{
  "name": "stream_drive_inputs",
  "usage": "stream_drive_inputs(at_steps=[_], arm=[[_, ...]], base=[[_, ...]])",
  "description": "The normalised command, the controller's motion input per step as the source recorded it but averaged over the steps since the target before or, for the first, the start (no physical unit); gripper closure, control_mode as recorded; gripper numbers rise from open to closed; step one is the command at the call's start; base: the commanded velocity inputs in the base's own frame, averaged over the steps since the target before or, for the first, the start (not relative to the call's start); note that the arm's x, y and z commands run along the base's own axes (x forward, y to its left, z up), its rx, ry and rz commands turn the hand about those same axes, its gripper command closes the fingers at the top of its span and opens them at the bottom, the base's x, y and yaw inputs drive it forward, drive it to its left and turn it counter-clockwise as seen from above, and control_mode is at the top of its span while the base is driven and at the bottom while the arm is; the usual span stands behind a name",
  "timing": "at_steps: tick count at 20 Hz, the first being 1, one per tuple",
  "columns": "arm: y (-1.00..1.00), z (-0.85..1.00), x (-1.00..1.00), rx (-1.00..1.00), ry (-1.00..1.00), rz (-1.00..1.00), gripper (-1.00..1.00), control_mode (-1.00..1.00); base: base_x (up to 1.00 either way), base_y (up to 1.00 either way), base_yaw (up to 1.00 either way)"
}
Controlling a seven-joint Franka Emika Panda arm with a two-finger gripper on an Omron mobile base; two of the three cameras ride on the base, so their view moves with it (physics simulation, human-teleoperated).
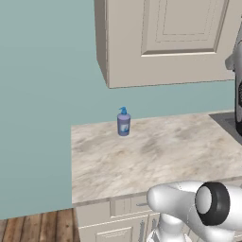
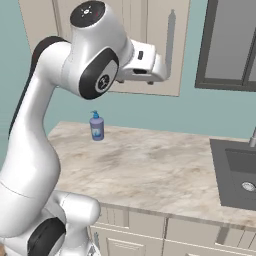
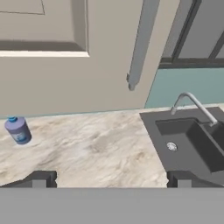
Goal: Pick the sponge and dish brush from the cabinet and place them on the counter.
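The cabinet (image 1: 170, 42) hangs on the wall with its raised-panel door shut, so the sponge and dish brush are hidden. Its long vertical grey bar handle (image 3: 141, 43) runs down the door's right side. My gripper (image 3: 111, 180) is held up in front of the door's lower part, close to the handle (image 2: 170, 42), and touches nothing. It is open, with the two dark fingertips (image 3: 40, 179) far apart and nothing between them. In the right base view the gripper (image 2: 161, 70) sits just left of the handle. Below lies the marbled counter (image 1: 156, 151).
A blue soap bottle (image 1: 123, 122) stands near the counter's back left. A dark sink (image 3: 188, 140) with a curved faucet (image 3: 192, 103) is set into the counter at the right. A window (image 2: 232, 45) is right of the cabinet. Drawers (image 2: 145, 222) run below.
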Motion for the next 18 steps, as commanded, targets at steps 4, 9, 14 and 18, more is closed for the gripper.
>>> stream_drive_inputs(at_steps=[4, 9, 14, 18], arm=[[-0.09, 0.0, 0.26, 0.09, 0.0, 0.0, -1.0, -1.0], [-0.04, 0.0, 0.38, 0.03, 0.0, 0.0, -1.0, -1.0], [-0.11, 0.0, 0.47, 0.0, 0.0, 0.0, -1.0, -1.0], [-0.24, 0.0, 0.27, 0.0, 0.0, 0.0, -1.0, -1.0]], base=[[0.0, 0.0, 0.0], [0.0, 0.0, 0.0], [0.0, 0.0, 0.0], [0.0, 0.0, 0.0]])
